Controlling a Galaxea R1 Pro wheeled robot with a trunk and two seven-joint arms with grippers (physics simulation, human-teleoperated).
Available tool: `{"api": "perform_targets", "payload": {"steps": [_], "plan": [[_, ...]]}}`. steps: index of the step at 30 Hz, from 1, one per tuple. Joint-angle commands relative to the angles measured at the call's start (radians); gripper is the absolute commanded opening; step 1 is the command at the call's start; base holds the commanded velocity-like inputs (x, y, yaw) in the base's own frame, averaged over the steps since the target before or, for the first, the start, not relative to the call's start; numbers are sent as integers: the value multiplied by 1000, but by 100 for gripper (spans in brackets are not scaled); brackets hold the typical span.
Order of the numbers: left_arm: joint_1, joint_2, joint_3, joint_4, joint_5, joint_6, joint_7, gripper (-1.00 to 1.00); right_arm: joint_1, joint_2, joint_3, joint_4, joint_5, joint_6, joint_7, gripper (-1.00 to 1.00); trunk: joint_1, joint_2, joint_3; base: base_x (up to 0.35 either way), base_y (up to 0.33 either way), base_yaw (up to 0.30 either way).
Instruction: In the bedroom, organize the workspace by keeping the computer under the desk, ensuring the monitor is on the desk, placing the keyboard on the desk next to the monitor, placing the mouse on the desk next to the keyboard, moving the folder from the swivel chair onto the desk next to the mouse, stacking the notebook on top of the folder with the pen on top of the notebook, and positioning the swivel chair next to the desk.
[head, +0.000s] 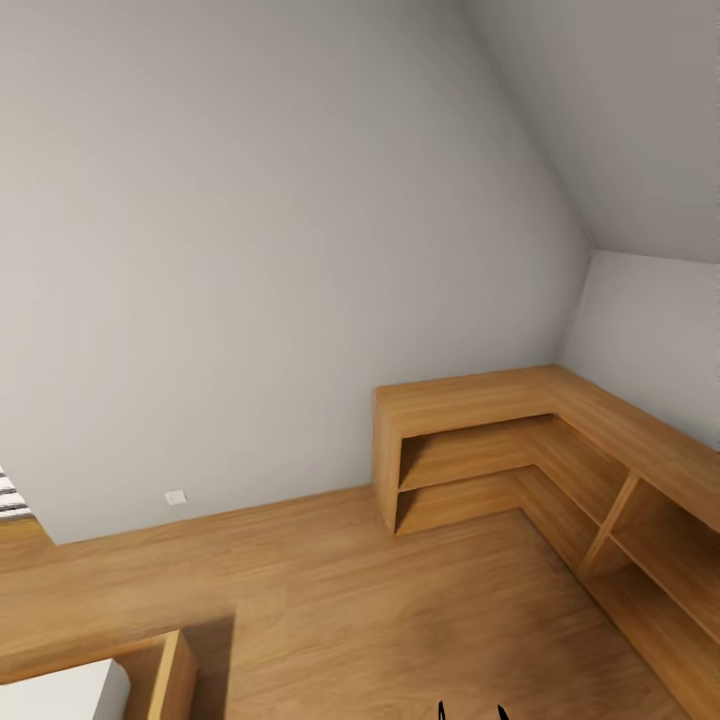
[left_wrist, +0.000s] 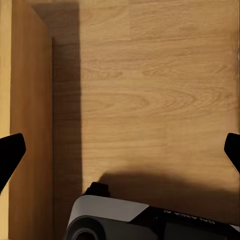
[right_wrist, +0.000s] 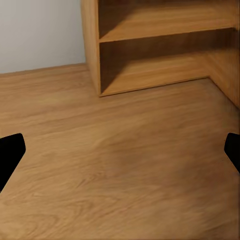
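Observation:
I am in the bedroom, facing a corner where the grey wall (head: 250, 250) meets the sloped grey ceiling (head: 620, 110) above a wood floor (head: 400, 620). My left gripper (left_wrist: 120, 155) hangs open over bare floor boards beside a wooden panel (left_wrist: 27, 125); its black fingertips (left_wrist: 10, 152) stand far apart with nothing between them. My right gripper (right_wrist: 120, 155) is open too, over the floor a short way in front of the low wooden shelf unit (right_wrist: 160, 55).
The low L-shaped wooden shelf unit (head: 500, 440) fills the right corner and runs along the right wall. A wooden bed frame corner (head: 165, 675) with a white mattress (head: 60, 695) sits at lower left. Part of my own white and black body (left_wrist: 125, 220) is below the left gripper.

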Motion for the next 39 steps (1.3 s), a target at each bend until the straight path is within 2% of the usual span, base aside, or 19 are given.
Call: {"api": "perform_targets", "payload": {"steps": [1,15,29,39], "plan": [[-1,1,-9,0,11,-5,6,100,-1,0,9,1,-8,-3,-3,100,1,-2,-2,328,0,-263],[-1,0,-8,0,10,-7,6,100,-1,2,10,1,-8,-3,-3,100,1,-2,-2,322,0,-264],[-1,1,-7,0,9,-9,6,100,-1,2,11,1,-7,-3,-3,100,1,-2,-2,65,0,-275],[-1,2,-7,0,9,-9,6,100,-1,2,11,2,-6,-3,2,100,1,-2,-2,270,0,-290]]}}
